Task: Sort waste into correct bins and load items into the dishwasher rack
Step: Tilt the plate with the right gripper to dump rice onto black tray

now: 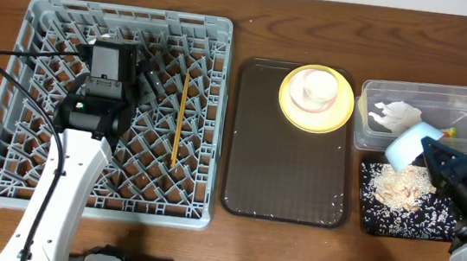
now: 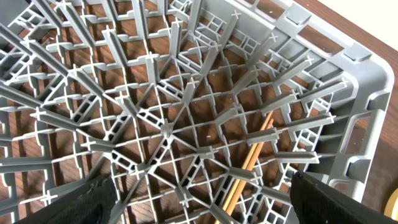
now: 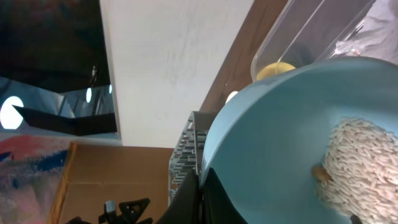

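Wooden table [image 1: 246, 14], bowl [image 1: 407, 147] in right hand [image 1: 428, 147]

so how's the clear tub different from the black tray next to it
The clear tub is see-through with taller walls; the black tray is dark and shallow. The clear tub holds a crumpled white napkin; the black tray holds pale rice-like scraps. Both are rectangular, right of the brown serving tray.

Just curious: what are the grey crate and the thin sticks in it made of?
The grey crate looks like matte moulded plastic: uniform colour, thin ribbed lattice. The sticks look like bare wood or bamboo, pale tan and dull; which one is unclear.
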Controlling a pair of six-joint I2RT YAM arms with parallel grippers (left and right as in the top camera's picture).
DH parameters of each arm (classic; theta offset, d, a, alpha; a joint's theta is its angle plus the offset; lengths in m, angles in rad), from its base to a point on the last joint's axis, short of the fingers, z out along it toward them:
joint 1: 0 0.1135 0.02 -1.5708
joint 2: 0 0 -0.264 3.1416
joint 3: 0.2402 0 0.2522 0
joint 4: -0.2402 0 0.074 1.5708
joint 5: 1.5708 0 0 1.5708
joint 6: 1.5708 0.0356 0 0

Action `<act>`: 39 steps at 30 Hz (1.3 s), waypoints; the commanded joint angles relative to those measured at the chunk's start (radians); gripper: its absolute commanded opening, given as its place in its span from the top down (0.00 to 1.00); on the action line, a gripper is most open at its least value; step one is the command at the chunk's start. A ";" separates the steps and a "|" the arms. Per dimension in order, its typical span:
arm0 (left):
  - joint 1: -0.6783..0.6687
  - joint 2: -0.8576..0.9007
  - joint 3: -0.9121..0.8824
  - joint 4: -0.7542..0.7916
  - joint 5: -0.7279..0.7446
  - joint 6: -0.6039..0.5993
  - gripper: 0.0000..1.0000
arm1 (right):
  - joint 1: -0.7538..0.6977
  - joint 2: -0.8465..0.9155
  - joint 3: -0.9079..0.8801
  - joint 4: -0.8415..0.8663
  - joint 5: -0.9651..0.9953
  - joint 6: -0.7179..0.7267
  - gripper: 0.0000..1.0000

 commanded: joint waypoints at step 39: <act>0.003 -0.002 0.009 0.001 -0.001 0.002 0.09 | -0.029 -0.009 0.008 0.045 -0.015 0.146 0.99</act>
